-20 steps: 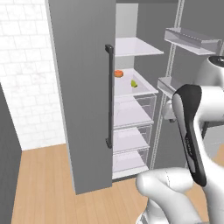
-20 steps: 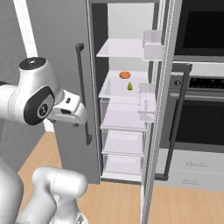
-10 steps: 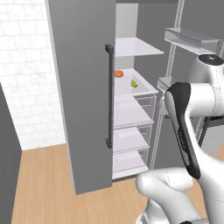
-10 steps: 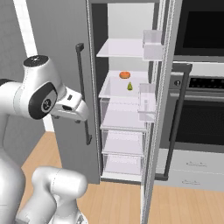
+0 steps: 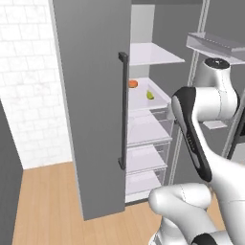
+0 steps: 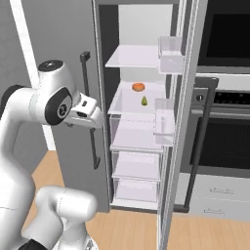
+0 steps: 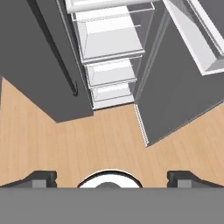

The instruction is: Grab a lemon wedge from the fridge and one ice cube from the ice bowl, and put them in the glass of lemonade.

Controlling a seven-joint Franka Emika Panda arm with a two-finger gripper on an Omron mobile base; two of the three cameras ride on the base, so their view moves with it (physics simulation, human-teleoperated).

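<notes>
The gripper (image 7: 112, 178) is wide apart and holds nothing. Its two dark tips (image 7: 39, 178) sit far from each other at the bottom of the hand view. The hand looks down at the wood floor (image 7: 87, 140) in front of the fridge (image 5: 91, 95). In the right base view the hand (image 6: 87, 113) sits just left of the open fridge, near the dark door handle (image 6: 90, 107).

The job in hand looks like the first one: get the lemon wedge (image 6: 144, 101). No grab has begun. The arm is only getting ready.

The wedge sits on a white shelf (image 6: 127, 105) in the middle of the fridge, above the clear drawers (image 6: 136, 132). A flat round orange thing (image 6: 138, 87) lies near it, a bit further back. The two are apart.

From the right base view the wedge looks like it stands up, with a thin top and a fatter bottom. In the left base view (image 5: 150, 95) it looks more slanted. It is too small to tell just how it lies.

Next, I think the hand must lift and turn to look into the fridge. Then it must go in over the shelf, past the open right door (image 6: 180, 122) and its bins (image 6: 165, 122). It should close on the wedge and not bump the orange thing.
</notes>
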